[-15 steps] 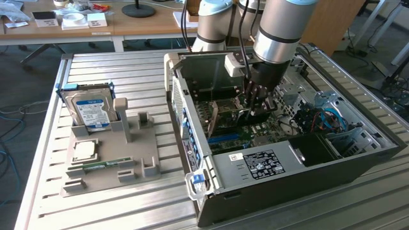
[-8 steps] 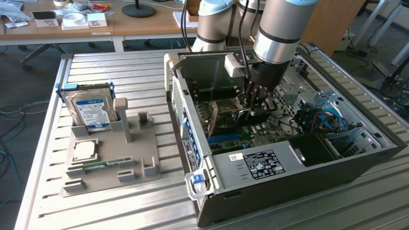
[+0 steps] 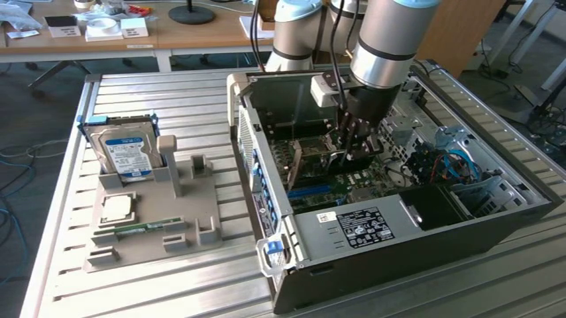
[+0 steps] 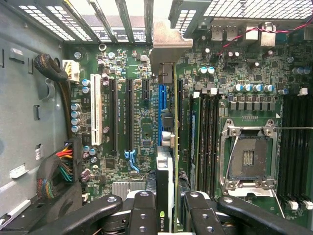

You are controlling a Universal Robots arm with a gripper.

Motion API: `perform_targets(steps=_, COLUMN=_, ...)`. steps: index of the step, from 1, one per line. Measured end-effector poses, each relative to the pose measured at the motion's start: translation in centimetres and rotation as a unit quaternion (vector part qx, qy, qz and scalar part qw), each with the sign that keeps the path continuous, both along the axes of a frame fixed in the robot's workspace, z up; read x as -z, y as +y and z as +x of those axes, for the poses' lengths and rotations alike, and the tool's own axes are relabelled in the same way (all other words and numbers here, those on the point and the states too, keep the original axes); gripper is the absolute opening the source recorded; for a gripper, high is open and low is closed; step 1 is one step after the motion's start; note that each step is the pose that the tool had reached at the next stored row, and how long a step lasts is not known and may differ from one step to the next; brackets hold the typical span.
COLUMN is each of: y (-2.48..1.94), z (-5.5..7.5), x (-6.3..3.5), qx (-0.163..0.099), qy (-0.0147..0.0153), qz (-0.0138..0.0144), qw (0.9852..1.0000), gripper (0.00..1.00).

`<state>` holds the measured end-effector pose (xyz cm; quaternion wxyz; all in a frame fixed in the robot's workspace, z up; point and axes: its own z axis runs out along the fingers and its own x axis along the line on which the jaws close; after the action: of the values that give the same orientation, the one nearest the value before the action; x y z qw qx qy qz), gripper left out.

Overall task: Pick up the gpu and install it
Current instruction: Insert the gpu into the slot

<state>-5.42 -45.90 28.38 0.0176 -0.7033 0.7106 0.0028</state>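
Presently the claw (image 3: 358,140) is down inside the open computer case (image 3: 389,252), which lies on its side on the slatted metal surface (image 3: 168,99). The claw is closed narrowly on the gpu (image 4: 165,161), with one black finger (image 4: 144,210) on each face of the card.

In the wrist view the gpu is seen edge-on, standing upright over the green motherboard (image 4: 142,127). Its silver bracket (image 4: 166,46) reaches towards the slotted rear wall of the case. The thin edge of the card runs along the blue expansion slot (image 4: 160,105), just beside it or directly over it. Whether the card's connector is seated in that slot cannot be told. Long black memory slots (image 4: 205,137) lie on one side of the card and the open processor socket (image 4: 248,157) beyond them. On the other side are two black expansion slots and a white one (image 4: 96,113).

In the exterior view a grey parts holder (image 3: 190,212) sits on the surface to the exterior view's left of the case, well apart from the claw. A silver hard drive (image 3: 126,151) with a blue-white label stands in it. A square processor chip (image 3: 119,207) and a narrow green memory stick (image 3: 142,228) lie flat in the holder nearer the front
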Motion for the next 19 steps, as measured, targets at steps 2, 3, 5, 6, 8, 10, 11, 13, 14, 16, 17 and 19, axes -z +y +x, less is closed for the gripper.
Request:
perform_targets(steps=2, y=0.00, z=0.0, x=0.00, qx=0.000, qy=0.0000, qz=0.0000, qw=1.0000, gripper=0.27)
perform_targets(steps=3, y=0.00, z=0.0, x=0.00, qx=0.000, qy=0.0000, qz=0.0000, qw=1.0000, gripper=0.27)
perform_targets(steps=5, y=0.00, z=0.0, x=0.00, qx=0.000, qy=0.0000, qz=0.0000, qw=1.0000, gripper=0.27)
perform_targets(steps=6, y=0.00, z=0.0, x=0.00, qx=0.000, qy=0.0000, qz=0.0000, qw=1.0000, gripper=0.27)
perform_targets(steps=8, y=-0.06, z=-0.1, x=0.02, qx=0.000, qy=-0.0001, qz=0.0002, qw=1.0000, gripper=0.27)
perform_targets(steps=10, y=-0.16, z=-0.2, x=0.01, qx=0.000, qy=-0.0007, qz=0.0006, qw=1.0000, gripper=0.27)
perform_targets(steps=11, y=-0.19, z=-0.3, x=0.02, qx=0.000, qy=-0.0011, qz=0.0009, qw=1.0000, gripper=0.27)
perform_targets(steps=13, y=-0.24, z=-0.5, x=0.04, qx=0.000, qy=-0.0020, qz=0.0017, qw=1.0000, gripper=0.27)
perform_targets(steps=14, y=-0.26, z=-0.6, x=0.05, qx=0.000, qy=-0.0024, qz=0.0021, qw=1.0000, gripper=0.27)
perform_targets(steps=16, y=-0.28, z=-0.8, x=0.07, qx=0.000, qy=-0.0029, qz=0.0025, qw=1.0000, gripper=0.27)
perform_targets(steps=17, y=-0.28, z=-0.8, x=0.07, qx=0.000, qy=-0.0029, qz=0.0025, qw=1.0000, gripper=0.27)
perform_targets(steps=19, y=-0.28, z=-1.1, x=0.07, qx=0.000, qy=-0.0030, qz=0.0025, qw=1.0000, gripper=0.27)
